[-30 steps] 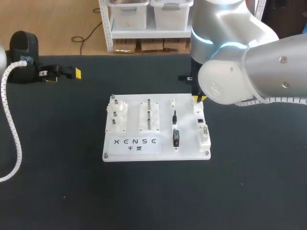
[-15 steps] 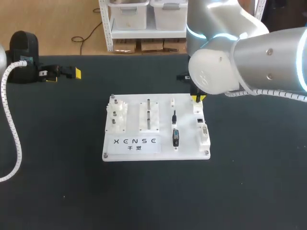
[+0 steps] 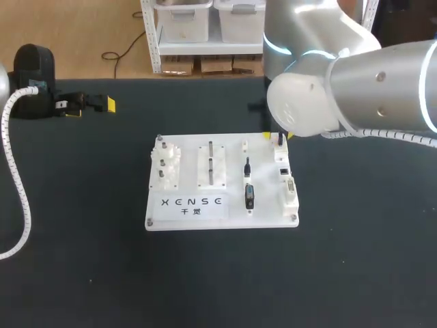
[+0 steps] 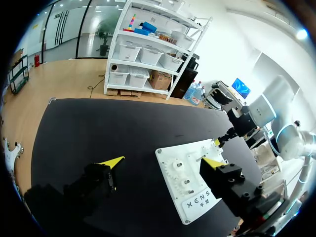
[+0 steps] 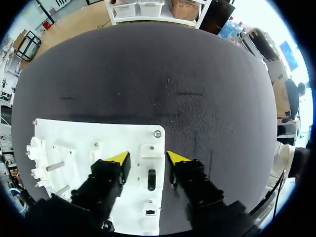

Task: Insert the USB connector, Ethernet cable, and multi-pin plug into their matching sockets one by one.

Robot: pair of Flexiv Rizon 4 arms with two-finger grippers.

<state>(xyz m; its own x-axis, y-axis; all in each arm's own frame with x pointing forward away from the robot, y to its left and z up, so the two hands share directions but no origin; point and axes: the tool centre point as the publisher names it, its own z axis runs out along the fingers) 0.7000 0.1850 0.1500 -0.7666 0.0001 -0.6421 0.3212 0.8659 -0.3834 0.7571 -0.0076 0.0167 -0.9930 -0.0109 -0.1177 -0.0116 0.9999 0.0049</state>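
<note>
The head camera looks down from above and behind on the whole black table (image 3: 82, 273). The left wrist camera looks rightwards from the far left. The right wrist camera looks down from close above. All three share the white socket board (image 3: 263, 217).

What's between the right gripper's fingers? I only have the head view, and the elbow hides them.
Observer: In the right wrist view, the right gripper is open and straddles a small dark part on the board, near its corner. The fingers don't touch it. I cannot tell if it is a plug or a slot.
Operator: And the other arm, carrying anything?
Observer: No. The left wrist view shows the left gripper open, with nothing between its fingers.
</note>
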